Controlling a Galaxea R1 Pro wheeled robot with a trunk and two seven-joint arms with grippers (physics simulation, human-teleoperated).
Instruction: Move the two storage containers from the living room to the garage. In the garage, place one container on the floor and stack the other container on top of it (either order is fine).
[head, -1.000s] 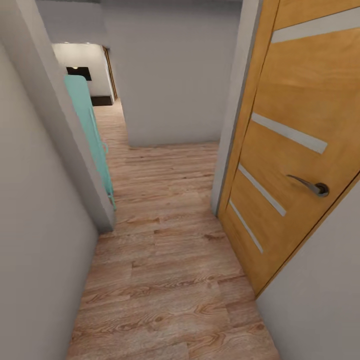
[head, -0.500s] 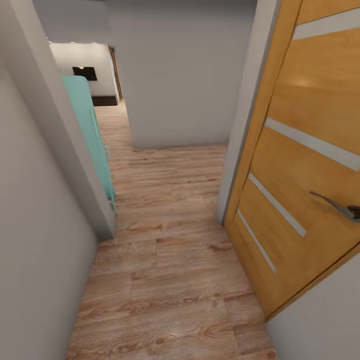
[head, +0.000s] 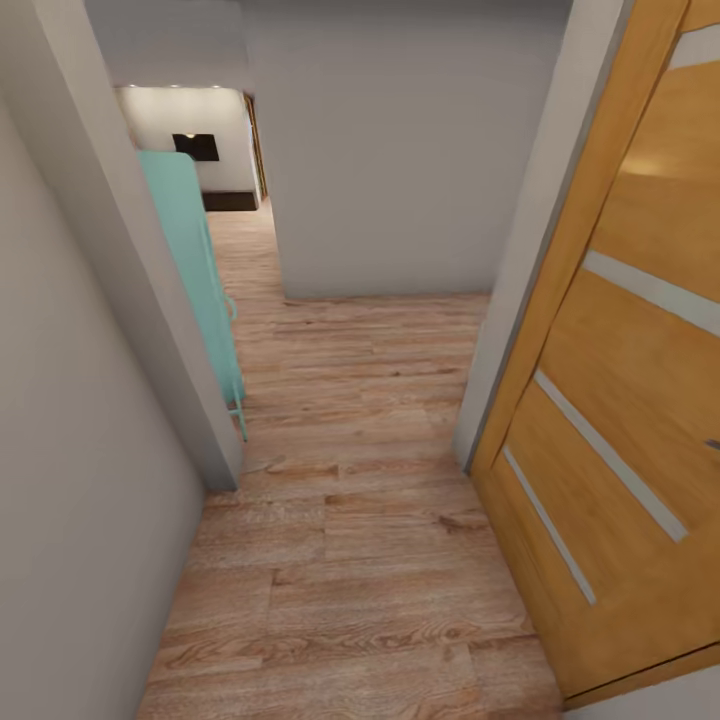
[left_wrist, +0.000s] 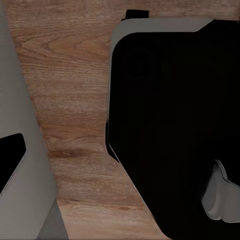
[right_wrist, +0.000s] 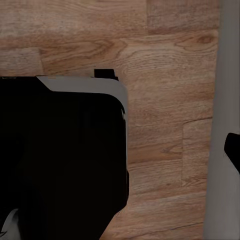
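Observation:
The storage containers are out of view, and so are the living room and the garage. I am in a narrow corridor with a light wood plank floor (head: 350, 520). In the left wrist view the corridor wall (left_wrist: 25, 150) runs along one edge beside my black base (left_wrist: 175, 130) over the planks. The right wrist view shows the corridor wall (right_wrist: 220, 100) at the opposite edge next to the same black base (right_wrist: 60, 160). Neither wrist view shows both fingers, so how the jaws stand cannot be read.
A white wall (head: 70, 450) hems me in on the left, ending at a corner (head: 215, 470). A closed orange wooden door (head: 620, 420) stands close on the right. A turquoise panel (head: 195, 270) leans beyond the corner. A white wall (head: 390, 170) faces me, and the passage continues to its left.
The camera has moved forward along the corridor. The orange door has slid toward the right edge, its handle almost out of the picture. The facing wall looks nearer.

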